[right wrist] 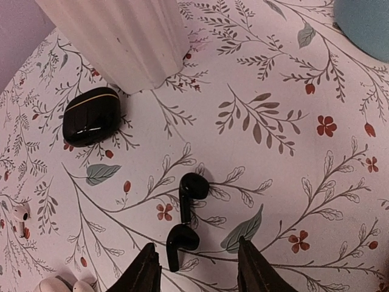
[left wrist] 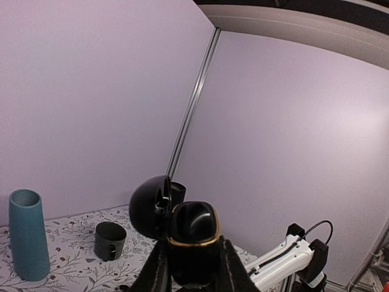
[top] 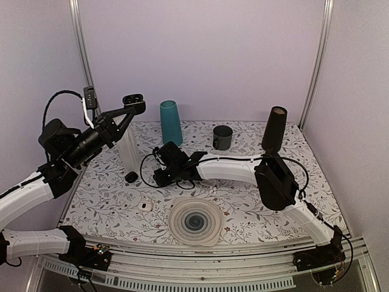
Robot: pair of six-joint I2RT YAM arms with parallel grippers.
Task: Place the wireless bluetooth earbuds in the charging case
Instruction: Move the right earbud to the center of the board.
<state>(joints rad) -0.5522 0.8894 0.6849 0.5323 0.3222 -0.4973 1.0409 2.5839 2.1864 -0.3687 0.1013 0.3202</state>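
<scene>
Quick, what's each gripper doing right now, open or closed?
Left gripper: shut on the open black charging case, held up in the air.
Right gripper: jaws open, holding nothing, above two black earbuds.

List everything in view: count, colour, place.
black earbuds: two, glossy black, under right pincer
open charging case: one, black, held aloft
ribbed vase: one, white, left
closed case: one, black, beside ribbed vase
white earbud: one, white, left of black earbuds
white case: one, white, front left
teal vase: one, teal, back
mug: one, dark, back
tall vase: one, dark, back right
ribbed disc: one, whitish, front centre
left pincer: one, black, gripping open charging case
right pincer: one, black, open
</scene>
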